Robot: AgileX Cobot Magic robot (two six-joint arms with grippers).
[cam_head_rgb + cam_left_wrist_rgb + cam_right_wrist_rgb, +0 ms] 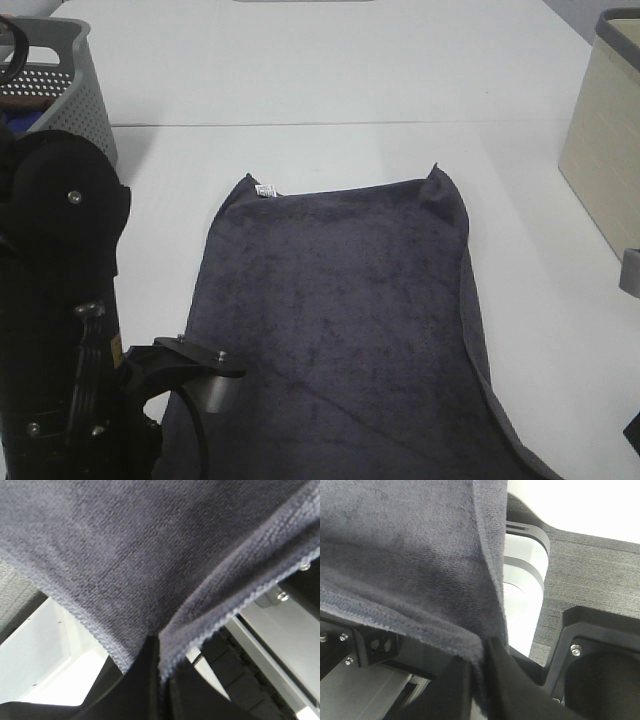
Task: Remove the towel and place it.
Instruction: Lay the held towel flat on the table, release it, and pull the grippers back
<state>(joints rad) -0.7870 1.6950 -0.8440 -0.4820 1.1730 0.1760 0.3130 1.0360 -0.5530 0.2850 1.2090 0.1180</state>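
**Towel edge pinched on both sides, cloth spread ahead of us**

Dark terry pile fills both wrist views, right against the lenses. Our left gripper [160, 642] is clenched on a hem of the towel [150, 555], and the cloth folds into a crease where the two fingers meet. Our right gripper [482, 650] also has the towel [410, 555] between its fingers. The jaws look closed on the hem, though we cannot judge how firm this hold is.

From these two hands the towel [340, 300] runs straight away from us over the white table [350, 70]. Its long axis points forward, and the near end passes out of the high view at the bottom, where both grippers hold it. The white tag [266, 190] sits at the far left corner, and the far right corner [437, 182] is a little curled up. Neither arm is nearer: each holds its own side.

Around it, the perforated basket [60, 90] stands far left and a beige box [600, 140] far right, both well apart from the cloth. We think only our bulky left arm [60, 300] crowds the near left side.
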